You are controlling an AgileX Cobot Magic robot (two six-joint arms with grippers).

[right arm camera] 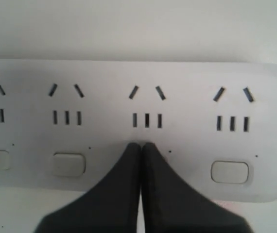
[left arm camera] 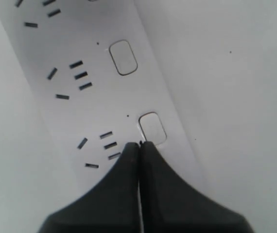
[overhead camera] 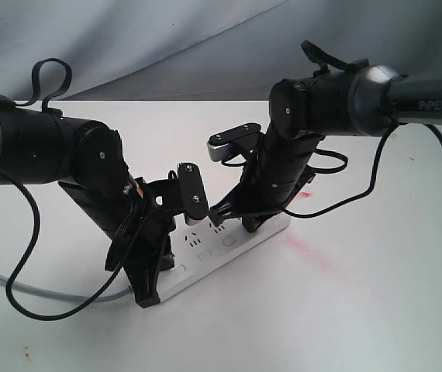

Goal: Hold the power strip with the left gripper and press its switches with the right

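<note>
The white power strip (overhead camera: 219, 249) lies slantwise on the table, with its thin grey cord (overhead camera: 43, 292) trailing off to the left. My left gripper (overhead camera: 147, 294) (left arm camera: 139, 144) is shut and empty. Its tips point down onto the strip's near end, right beside a switch (left arm camera: 152, 128); another switch (left arm camera: 123, 57) lies further along. My right gripper (overhead camera: 249, 226) (right arm camera: 141, 144) is also shut and empty. Its tips sit on the switch row under the second socket group from the rounded far end, hiding that switch. Uncovered switches (right arm camera: 69, 164) (right arm camera: 230, 172) flank it.
The strip rests on a white table (overhead camera: 376, 310) with a grey cloth backdrop. Faint red smears (overhead camera: 308, 253) mark the table beside the strip's far end. Black cables (overhead camera: 19, 306) loop from both arms over the table. The wrist camera brackets (overhead camera: 192, 194) nearly meet above the strip.
</note>
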